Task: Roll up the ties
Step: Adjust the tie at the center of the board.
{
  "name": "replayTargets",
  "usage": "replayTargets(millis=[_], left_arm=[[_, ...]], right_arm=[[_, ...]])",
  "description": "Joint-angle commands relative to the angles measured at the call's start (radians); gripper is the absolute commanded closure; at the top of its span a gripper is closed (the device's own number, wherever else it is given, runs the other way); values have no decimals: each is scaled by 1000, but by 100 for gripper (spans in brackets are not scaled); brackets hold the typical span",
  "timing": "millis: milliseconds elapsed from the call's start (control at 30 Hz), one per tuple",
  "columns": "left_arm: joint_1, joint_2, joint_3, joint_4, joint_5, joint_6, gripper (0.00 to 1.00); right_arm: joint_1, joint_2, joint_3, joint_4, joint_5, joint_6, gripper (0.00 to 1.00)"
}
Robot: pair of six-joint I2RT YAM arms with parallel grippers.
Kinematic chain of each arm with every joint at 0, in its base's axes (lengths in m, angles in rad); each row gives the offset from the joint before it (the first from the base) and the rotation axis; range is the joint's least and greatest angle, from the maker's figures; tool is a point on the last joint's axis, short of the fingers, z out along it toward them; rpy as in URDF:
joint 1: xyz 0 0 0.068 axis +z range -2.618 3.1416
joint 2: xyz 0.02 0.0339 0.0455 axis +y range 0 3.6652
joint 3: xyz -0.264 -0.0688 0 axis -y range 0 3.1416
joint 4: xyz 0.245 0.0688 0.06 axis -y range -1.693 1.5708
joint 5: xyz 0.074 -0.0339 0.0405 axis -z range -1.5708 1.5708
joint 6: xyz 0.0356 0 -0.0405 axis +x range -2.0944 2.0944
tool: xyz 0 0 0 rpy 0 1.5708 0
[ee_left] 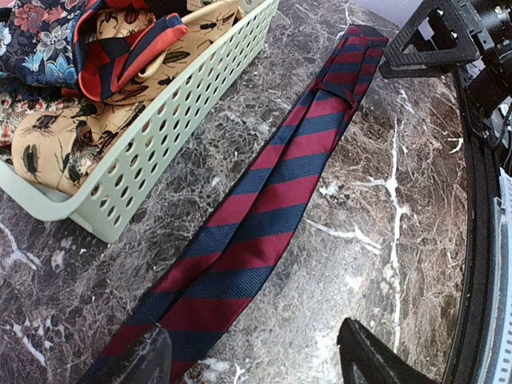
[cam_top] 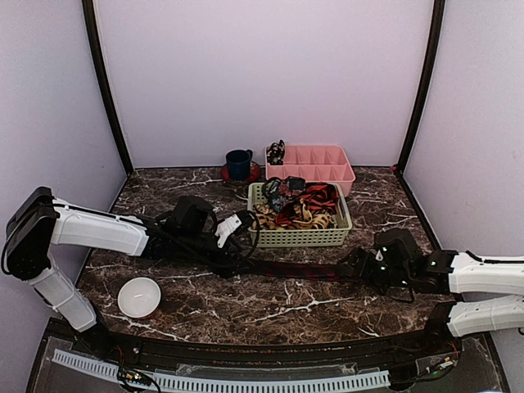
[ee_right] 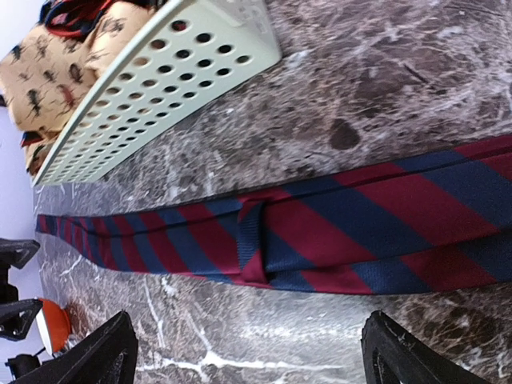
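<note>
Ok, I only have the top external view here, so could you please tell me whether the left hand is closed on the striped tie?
Observer: No. In the left wrist view the left hand is open. The striped tie lies flat on the marble table and passes under one side of the hand, not centred in the gap.
Operator: Thank you. And is the right hand gripping its end?
Observer: No. The right wrist view shows the right hand open as well. The tie lies flat beyond its fingertips, not between them.
</note>
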Motion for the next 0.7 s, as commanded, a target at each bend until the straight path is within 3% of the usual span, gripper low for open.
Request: replayTargets(millis=[0,400,667], left_arm=[[-7,8,30,14,17,29,26],[-10,0,23,-2,-27,45,27],[-10,-3,23,-19,-58,65,27]], right_arm=[[-40,1,-25,71,19,31,3],[-85,101,-12,146,22,5,3],[-153,191,-36,106,-28,38,2]])
